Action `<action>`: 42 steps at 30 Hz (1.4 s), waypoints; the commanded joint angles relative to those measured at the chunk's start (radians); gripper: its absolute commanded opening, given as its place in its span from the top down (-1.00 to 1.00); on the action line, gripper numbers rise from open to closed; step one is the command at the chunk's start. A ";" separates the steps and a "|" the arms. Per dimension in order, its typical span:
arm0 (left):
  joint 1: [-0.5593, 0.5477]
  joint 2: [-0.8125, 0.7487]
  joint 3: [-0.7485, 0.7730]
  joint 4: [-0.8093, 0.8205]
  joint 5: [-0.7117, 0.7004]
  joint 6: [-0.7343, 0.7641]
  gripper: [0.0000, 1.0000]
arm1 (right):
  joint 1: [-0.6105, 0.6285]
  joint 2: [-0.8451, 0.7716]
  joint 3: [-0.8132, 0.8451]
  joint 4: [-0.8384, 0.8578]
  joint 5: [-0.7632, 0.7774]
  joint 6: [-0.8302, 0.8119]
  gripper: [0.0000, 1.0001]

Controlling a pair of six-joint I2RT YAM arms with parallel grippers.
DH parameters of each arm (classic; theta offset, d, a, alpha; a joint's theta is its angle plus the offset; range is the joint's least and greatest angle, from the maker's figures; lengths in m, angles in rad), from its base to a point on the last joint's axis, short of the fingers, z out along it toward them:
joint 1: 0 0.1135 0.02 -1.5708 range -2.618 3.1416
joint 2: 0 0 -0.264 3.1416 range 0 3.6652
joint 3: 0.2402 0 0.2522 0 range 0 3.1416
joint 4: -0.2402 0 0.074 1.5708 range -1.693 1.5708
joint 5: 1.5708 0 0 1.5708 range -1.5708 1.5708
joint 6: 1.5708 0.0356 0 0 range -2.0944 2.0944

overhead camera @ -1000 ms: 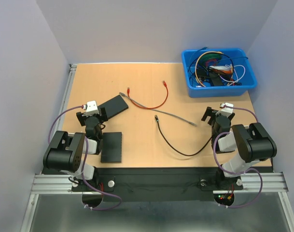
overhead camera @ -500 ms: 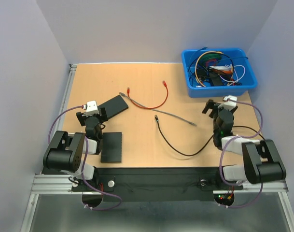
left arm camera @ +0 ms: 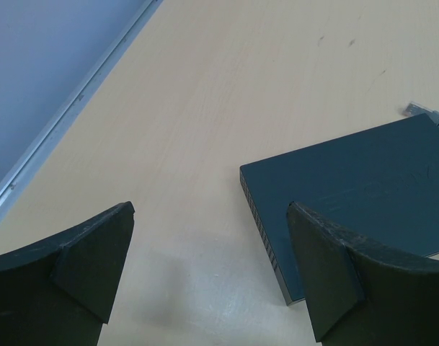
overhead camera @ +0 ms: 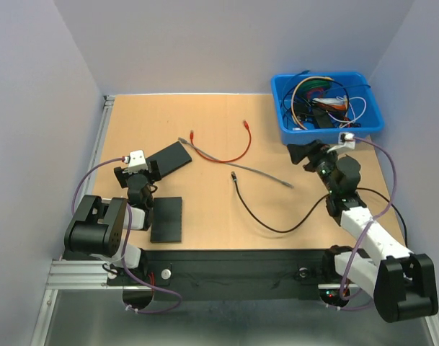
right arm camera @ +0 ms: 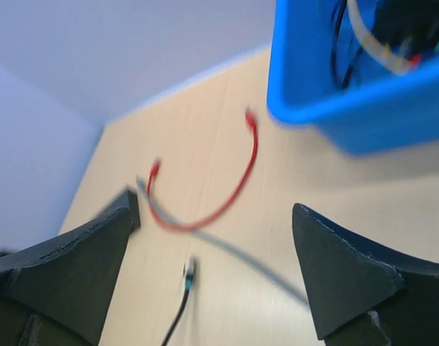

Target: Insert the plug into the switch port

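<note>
Plug (overhead camera: 233,175): lay loose at mid-board on the counter (overhead camera: 205,108), ending the black cable (overhead camera: 277,231), long axis near-to-far.
Switch (overhead camera: 169,160): lay flat, well left of the plug, just ahead of the left pincer (left arm camera: 210,213).
Right pincer (overhead camera: 303,154): hung spread and empty by the blue bin (overhead camera: 279,104); judged nearer the plug, off to the plug's right.
Left pincer: spread, empty.
</note>
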 commanded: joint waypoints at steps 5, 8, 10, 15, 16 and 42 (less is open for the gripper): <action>0.003 -0.020 0.026 0.311 -0.010 0.003 -0.97 | 0.176 0.014 0.077 -0.320 -0.210 -0.066 -1.00; 0.003 -0.020 0.027 0.311 -0.013 0.003 -0.97 | 0.268 0.010 0.089 -0.341 -0.173 -0.086 -1.00; 0.003 -0.021 0.026 0.311 -0.011 0.003 -0.97 | 0.331 0.032 0.111 -0.389 -0.127 -0.103 -0.99; 0.003 -0.051 0.039 0.253 -0.039 0.003 -0.97 | 0.449 0.117 0.200 -0.504 0.028 -0.172 -0.97; 0.003 -0.076 0.056 0.191 -0.028 -0.014 -0.97 | 0.459 0.128 0.214 -0.518 0.040 -0.176 -0.97; -0.020 -0.388 0.386 -0.815 0.173 -0.381 -0.97 | 0.736 0.546 0.590 -0.771 0.531 -0.376 -0.73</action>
